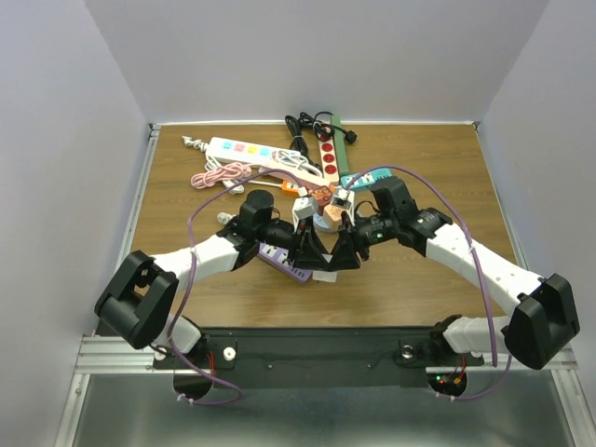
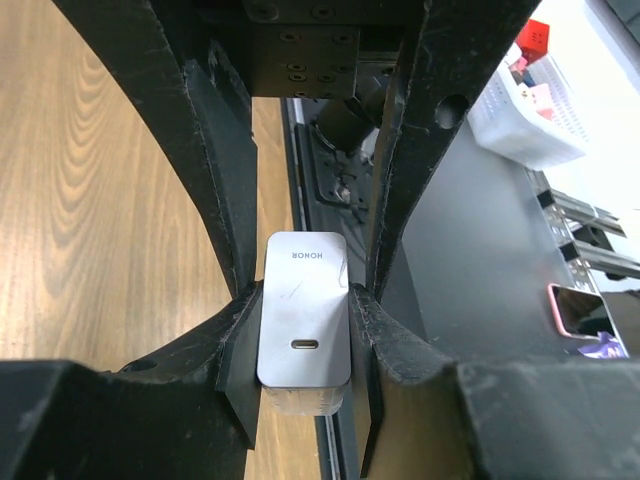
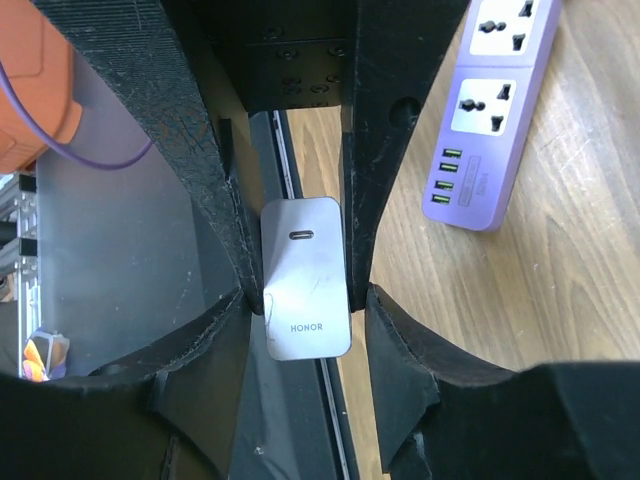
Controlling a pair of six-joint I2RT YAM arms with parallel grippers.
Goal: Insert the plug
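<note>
Wooden table (image 2: 110, 200) underneath, grey charger plug (image 2: 305, 300) clamped between left gripper (image 2: 304, 345) fingers at its port end, right gripper (image 3: 306, 295) closed on logo end, long axis lying along both grippers' fingers.

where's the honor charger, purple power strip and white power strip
honor charger (image 2: 303, 310), left wrist view, grey face
purple power strip (image 3: 490, 108), right wrist view, lower socket
white power strip (image 1: 244, 149), top external view, coloured switches

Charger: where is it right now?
Top view, centre of the table near the arms: the charger is held between the left pincer and the right pincer, just right of the purple power strip.
</note>
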